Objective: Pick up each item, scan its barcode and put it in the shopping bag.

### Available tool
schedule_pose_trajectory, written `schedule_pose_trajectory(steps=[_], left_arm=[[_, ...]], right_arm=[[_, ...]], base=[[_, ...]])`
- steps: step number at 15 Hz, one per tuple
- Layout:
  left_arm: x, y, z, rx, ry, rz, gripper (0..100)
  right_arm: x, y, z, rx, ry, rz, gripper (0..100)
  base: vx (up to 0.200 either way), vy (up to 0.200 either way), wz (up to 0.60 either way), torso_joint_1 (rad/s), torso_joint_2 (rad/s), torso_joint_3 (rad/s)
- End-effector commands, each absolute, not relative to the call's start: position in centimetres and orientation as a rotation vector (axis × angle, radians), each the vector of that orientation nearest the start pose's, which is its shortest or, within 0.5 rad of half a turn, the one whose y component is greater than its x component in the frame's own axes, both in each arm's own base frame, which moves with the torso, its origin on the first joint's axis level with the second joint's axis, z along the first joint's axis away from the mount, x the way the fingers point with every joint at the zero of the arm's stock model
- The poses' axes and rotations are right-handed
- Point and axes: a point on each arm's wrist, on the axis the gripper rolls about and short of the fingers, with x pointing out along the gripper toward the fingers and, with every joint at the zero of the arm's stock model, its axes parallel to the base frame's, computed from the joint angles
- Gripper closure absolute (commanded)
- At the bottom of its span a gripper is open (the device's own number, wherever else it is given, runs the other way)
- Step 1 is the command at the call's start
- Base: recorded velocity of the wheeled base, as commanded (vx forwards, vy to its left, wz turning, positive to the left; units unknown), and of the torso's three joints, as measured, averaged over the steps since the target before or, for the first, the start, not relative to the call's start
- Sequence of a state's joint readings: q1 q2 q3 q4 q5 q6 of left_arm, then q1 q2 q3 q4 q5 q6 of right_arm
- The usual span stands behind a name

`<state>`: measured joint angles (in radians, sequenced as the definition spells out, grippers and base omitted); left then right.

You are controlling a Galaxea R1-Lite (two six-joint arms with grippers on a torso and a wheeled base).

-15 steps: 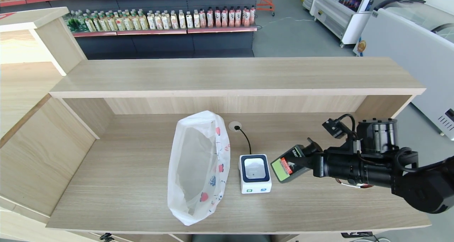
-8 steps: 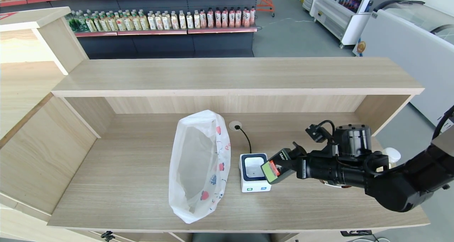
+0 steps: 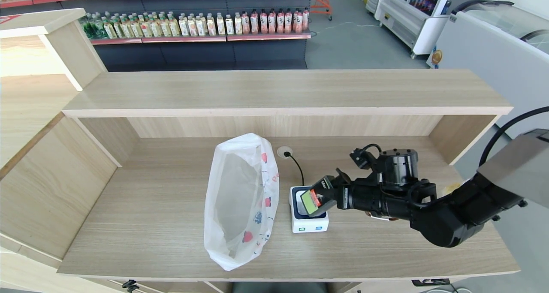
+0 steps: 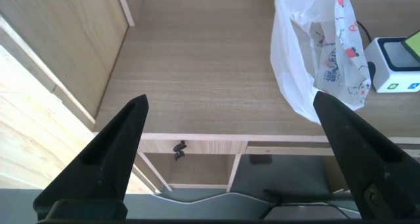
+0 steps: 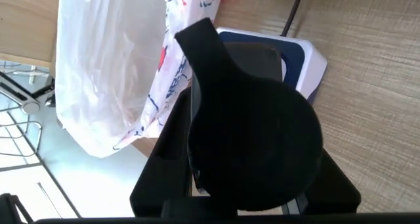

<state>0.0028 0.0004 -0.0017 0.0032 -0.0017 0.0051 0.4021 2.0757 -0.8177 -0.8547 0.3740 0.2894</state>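
A small dark packet with a green and red face [image 3: 315,198] is held over the scanner [image 3: 309,224], with my right gripper [image 3: 330,193] shut on it. The scanner is a white box with a dark blue window, cabled to a hole in the counter. In the right wrist view the packet [image 5: 249,132] looks black and covers most of the scanner [image 5: 308,63]. The white shopping bag [image 3: 240,198] with red and blue prints lies open just left of the scanner. My left gripper [image 4: 230,152] is open, off the counter's near edge, with the bag [image 4: 315,60] beyond it.
The work is on a sunken wooden counter [image 3: 150,215] with a raised shelf [image 3: 283,91] behind and side walls. The scanner cable [image 3: 296,166] runs to the back. Store shelves and freezers stand beyond.
My right arm has carried the packet to the left, from beside the scanner to above its window. The bag and scanner have stayed put.
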Motion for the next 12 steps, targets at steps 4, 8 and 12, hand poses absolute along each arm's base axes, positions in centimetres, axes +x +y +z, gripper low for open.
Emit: schedule_pose_trajectory(steps=[4, 8, 12], left_arm=[[-2.3, 0.0, 7.6, 0.005, 0.002, 0.002, 0], [-2.3, 0.0, 7.6, 0.006, 0.002, 0.002, 0], [-2.3, 0.0, 7.6, 0.005, 0.002, 0.002, 0]], right_arm=[[34.1, 15.9, 5.9, 0.262, 0.551, 0.701, 100], [34.3, 16.1, 5.8, 0.291, 0.536, 0.7, 100], [32.2, 14.8, 13.9, 0.248, 0.284, 0.706, 100]], base=[[0.0, 0.0, 0.0, 0.0, 0.0, 0.0], [0.0, 0.0, 0.0, 0.0, 0.0, 0.0], [0.0, 0.0, 0.0, 0.0, 0.0, 0.0]])
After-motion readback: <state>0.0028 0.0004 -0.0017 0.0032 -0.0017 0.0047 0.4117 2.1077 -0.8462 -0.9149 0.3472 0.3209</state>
